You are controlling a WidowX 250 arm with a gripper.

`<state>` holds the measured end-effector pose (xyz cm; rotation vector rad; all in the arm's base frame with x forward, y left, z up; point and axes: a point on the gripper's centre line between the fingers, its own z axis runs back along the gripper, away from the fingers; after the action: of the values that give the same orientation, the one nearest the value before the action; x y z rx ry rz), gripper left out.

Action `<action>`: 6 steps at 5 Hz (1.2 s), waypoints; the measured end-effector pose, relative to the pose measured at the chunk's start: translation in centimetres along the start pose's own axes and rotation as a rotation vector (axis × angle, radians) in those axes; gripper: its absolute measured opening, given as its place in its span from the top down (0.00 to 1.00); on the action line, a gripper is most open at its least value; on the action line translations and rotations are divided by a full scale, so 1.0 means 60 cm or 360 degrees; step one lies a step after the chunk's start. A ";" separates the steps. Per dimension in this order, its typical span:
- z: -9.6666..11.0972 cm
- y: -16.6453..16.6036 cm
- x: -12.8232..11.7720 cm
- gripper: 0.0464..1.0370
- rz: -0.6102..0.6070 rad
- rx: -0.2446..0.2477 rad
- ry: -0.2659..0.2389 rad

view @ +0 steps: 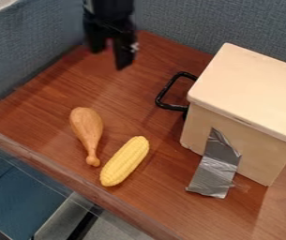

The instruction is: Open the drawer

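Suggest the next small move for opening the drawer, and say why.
Probably move the gripper across and down toward the black handle. The handle juts from the side of the box, while the gripper hangs above the table, up and left of it in the picture, its fingers apart and holding nothing.
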<state>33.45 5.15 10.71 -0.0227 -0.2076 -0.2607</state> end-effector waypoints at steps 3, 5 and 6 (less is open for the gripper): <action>-0.047 -0.014 0.061 0.04 0.0163 0.0023 0.0023; -0.089 -0.009 0.066 0.04 0.0305 0.0013 0.0049; -0.092 -0.018 0.081 0.04 0.0332 -0.0010 0.0016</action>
<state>38.86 2.62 6.33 -0.0488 -0.1931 -0.0536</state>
